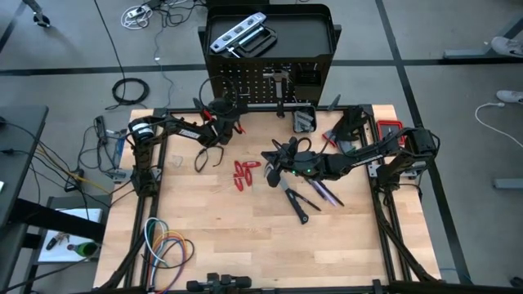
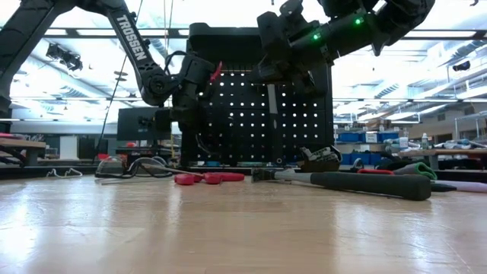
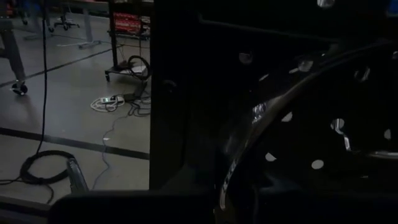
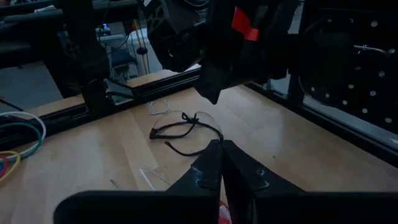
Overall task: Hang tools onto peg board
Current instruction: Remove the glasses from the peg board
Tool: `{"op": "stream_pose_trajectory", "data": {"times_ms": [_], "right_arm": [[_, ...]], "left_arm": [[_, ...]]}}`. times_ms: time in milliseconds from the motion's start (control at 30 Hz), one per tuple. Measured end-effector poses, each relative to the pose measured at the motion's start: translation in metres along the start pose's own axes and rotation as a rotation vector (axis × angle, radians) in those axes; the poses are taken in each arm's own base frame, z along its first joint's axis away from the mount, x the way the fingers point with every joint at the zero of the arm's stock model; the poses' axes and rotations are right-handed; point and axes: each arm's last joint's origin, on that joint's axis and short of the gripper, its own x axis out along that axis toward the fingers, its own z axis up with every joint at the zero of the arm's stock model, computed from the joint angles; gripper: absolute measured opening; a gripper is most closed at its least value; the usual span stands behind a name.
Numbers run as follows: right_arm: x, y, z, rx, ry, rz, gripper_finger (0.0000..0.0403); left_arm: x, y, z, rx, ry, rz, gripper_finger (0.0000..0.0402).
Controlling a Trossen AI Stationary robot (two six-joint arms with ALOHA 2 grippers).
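Note:
The black peg board (image 1: pixel 261 82) stands upright at the table's far edge; one tool (image 1: pixel 280 82) hangs on it, and the silver level (image 1: pixel 237 34) lies in its top tray. My left gripper (image 1: pixel 222 114) is right at the board's left part and is shut on a red-handled tool (image 4: pixel 244 23). My right gripper (image 4: pixel 219 149) is shut on nothing and hovers over mid-table (image 1: pixel 274 167). Red-handled hex keys, a black-handled hammer (image 1: pixel 296 204) and screwdrivers (image 1: pixel 327 192) lie flat on the wood. My left gripper holds the red-handled tool lifted clear of the table, close in front of the peg board's holes (image 3: pixel 317 165). The gripper's own cable loops above the fingers. The place of contact is dark and hidden by the gripper, so the hold itself does not show.
Safety glasses (image 1: pixel 206 155) lie on the table below the left arm. A small container (image 1: pixel 304 120) stands near the board's foot. Coiled coloured cables (image 1: pixel 167 249) sit at the near left corner. Bare wood stretches across the near half of the table (image 1: pixel 270 253).

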Motion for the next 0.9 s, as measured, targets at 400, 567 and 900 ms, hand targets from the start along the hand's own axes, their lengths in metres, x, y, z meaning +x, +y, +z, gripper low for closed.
{"op": "stream_pose_trajectory", "data": {"times_ms": [400,567,900], "right_arm": [[0.0,0.0,0.0,-0.001,0.001,0.001,0.0019],[0.0,0.0,0.0,-0.001,0.001,0.001,0.0024],[0.0,0.0,0.0,0.0,0.0,0.0,0.0015]], "left_arm": [[-0.002,0.001,0.004,-0.029,-0.053,0.084,0.0029],[-0.008,-0.003,0.011,-0.019,-0.098,0.111,0.0029],[-0.012,-0.007,0.023,0.032,-0.136,0.097,0.0029]]}}
